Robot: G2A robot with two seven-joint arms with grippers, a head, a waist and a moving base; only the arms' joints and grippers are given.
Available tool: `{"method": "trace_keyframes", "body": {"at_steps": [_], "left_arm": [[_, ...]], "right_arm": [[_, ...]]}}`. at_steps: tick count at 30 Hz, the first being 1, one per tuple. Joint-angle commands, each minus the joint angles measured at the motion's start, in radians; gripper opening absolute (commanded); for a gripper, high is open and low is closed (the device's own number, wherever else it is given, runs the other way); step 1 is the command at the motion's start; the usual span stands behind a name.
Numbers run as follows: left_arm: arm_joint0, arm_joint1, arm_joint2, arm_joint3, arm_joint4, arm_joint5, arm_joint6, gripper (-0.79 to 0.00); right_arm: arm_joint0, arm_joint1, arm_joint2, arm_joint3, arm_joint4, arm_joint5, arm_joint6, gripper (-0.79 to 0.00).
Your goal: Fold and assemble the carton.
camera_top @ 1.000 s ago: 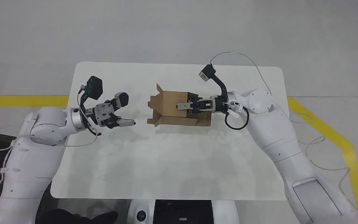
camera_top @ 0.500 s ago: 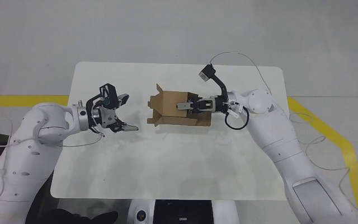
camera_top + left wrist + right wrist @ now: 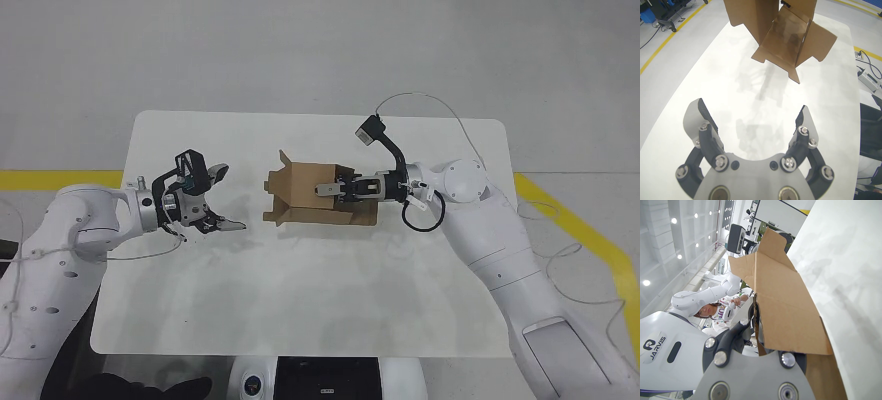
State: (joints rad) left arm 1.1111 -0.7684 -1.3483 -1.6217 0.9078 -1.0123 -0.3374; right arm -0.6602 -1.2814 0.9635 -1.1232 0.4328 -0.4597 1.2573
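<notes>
The carton (image 3: pixel 300 192) hangs on its side above the middle of the table (image 3: pixel 300 300), one wall held by the right gripper (image 3: pixel 328 188). From the left wrist, the left gripper (image 3: pixel 752 106) gapes wide, facing the loose flaps (image 3: pixel 821 45). From the right wrist, fingers (image 3: pixel 751 311) pinch the cardboard. Next, the left gripper probably must push a flap shut.

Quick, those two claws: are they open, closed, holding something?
Left gripper: open and empty, apart from the carton.
Right gripper: shut on a wall of the carton.
</notes>
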Motion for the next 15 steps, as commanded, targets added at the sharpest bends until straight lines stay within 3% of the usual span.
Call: {"method": "trace_keyframes", "body": {"at_steps": [1,10,15], "left_arm": [[0.000,0.000,0.000,0.000,0.000,0.000,0.000,0.000],[0.024,-0.006,0.014,0.011,0.049,0.054,0.045,0.000],[0.029,-0.014,0.022,0.046,0.135,0.000,0.213,0.000]], "right_arm": [[0.000,0.000,0.000,0.000,0.000,0.000,0.000,-0.785],[0.000,0.000,0.000,0.000,0.000,0.000,0.000,-0.785],[-0.039,0.004,0.010,-0.045,0.009,0.025,-0.038,-0.785]]}}
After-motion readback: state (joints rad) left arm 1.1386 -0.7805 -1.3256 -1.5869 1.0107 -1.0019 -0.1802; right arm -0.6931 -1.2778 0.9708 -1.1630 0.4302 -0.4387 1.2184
